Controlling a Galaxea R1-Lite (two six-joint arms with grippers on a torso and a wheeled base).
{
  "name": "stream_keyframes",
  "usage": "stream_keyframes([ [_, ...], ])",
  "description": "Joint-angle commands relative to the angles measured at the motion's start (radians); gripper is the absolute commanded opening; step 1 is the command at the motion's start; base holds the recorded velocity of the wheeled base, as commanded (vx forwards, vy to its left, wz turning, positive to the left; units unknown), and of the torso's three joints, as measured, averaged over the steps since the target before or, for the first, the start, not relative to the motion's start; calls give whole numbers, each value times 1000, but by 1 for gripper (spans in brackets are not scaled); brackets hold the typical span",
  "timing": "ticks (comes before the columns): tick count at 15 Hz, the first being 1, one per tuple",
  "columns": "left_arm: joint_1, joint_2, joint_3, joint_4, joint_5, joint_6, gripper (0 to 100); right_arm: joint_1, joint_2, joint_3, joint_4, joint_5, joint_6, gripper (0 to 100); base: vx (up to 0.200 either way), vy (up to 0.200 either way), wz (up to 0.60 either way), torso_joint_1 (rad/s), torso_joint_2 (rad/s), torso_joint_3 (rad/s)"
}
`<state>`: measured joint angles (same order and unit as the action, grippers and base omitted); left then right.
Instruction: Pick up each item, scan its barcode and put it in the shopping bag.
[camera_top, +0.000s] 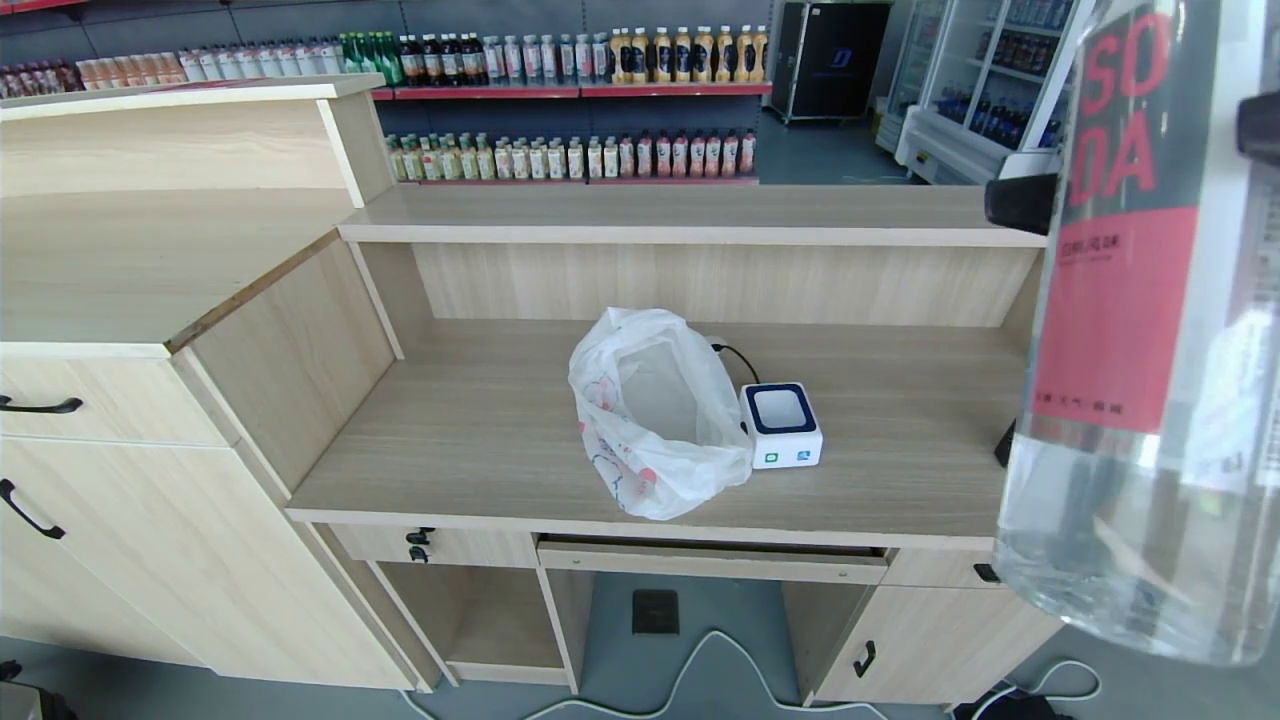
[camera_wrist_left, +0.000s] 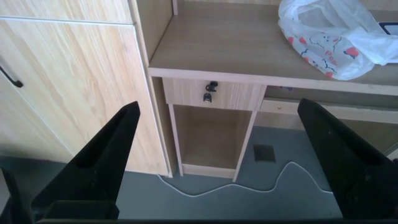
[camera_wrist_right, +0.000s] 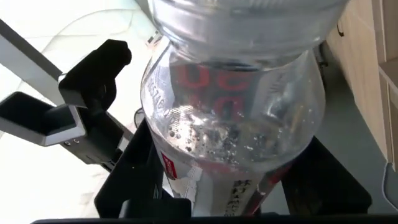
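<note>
Head view: my right gripper (camera_top: 1140, 165) clamps the soda bottle (camera_top: 1130, 350) high at near right, likely staged for the scanner (camera_top: 782, 425); my left gripper (camera_wrist_left: 217, 106) is spread open, empty.

Bottle (camera_top: 1140, 330): the label (camera_top: 1120, 250) carries large red capital letters in two rows on a grey band. Below, on the red panel, stand short lines of small dark characters, too small to make out. In the right wrist view the red letters show through the water, distorted.
Scanner (camera_top: 782, 425): two small square icons on the front face, one green and one blue; no wording legible.
Bag (camera_top: 650, 420): red and blue printed pattern, no readable text.
Black case (camera_top: 838, 58): one blue emblem.
Shelf bottles (camera_top: 570, 158): labels illegible.
</note>
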<state>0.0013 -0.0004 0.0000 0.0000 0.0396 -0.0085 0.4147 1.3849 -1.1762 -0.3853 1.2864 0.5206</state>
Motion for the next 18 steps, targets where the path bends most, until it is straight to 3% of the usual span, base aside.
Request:
stream_keyframes([
  [1,0,0,0,0,-1,-1,100,59,34,7,-1,-128,-59,0,0,0,0,0,0,0],
  [3,0,0,0,0,0,-1,100,125,46,4,-3,-248,-94,0,0,0,0,0,0,0],
  [6,0,0,0,0,0,1,100,181,43,6,-4,-260,-102,0,0,0,0,0,0,0],
  [13,0,0,0,0,-1,-1,100,164,37,23,-4,-260,-105,0,0,0,0,0,0,0],
  [16,0,0,0,0,0,-1,100,-119,31,148,0,-309,-438,0,0,0,0,0,0,0],
  [18,0,0,0,0,0,-1,100,-275,5,247,-4,-380,-539,0,0,0,0,0,0,0],
])
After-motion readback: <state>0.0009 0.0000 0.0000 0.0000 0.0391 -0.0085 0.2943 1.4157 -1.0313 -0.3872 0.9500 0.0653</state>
